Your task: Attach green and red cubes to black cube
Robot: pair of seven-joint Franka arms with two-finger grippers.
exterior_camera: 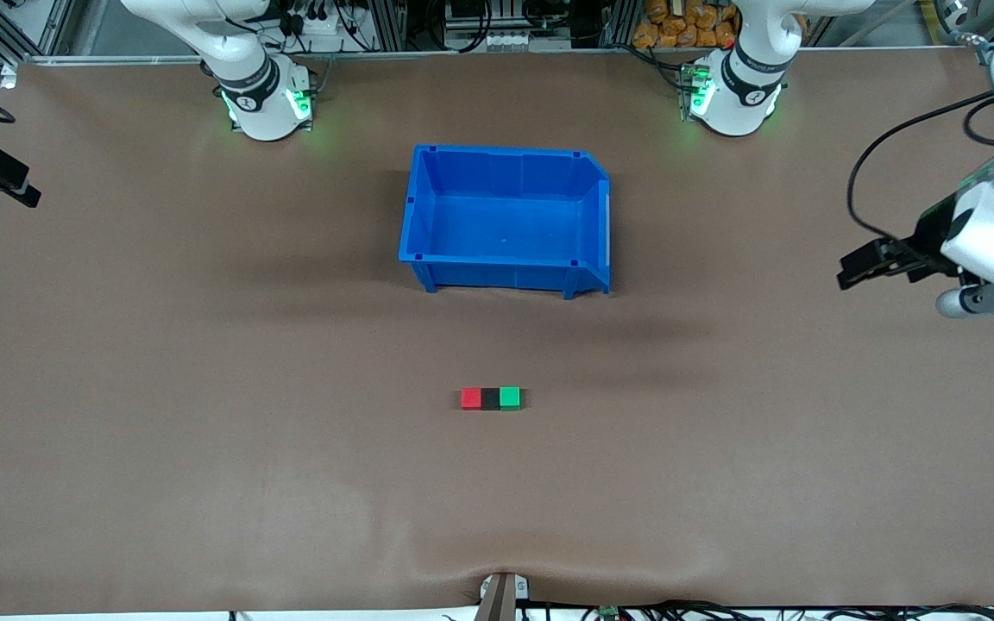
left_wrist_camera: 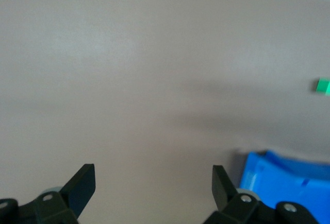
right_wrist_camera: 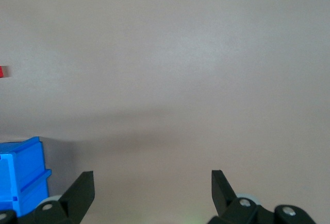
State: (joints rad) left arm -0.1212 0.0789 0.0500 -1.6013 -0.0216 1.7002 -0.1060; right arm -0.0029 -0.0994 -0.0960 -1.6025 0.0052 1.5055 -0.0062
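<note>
Three cubes sit joined in a row on the brown worktop [exterior_camera: 204, 431], nearer the front camera than the blue bin [exterior_camera: 510, 267].

The black cube [exterior_camera: 490, 398] touches the red cube [exterior_camera: 471, 398] on the side toward the right arm's end and the green cube [exterior_camera: 509, 397] toward the left arm's end. The left pincer [left_wrist_camera: 153, 183] hangs over bare worktop at the left arm's end, fingers apart; the right pincer [right_wrist_camera: 152, 185], seen at the front view's left edge, is spread too.
</note>
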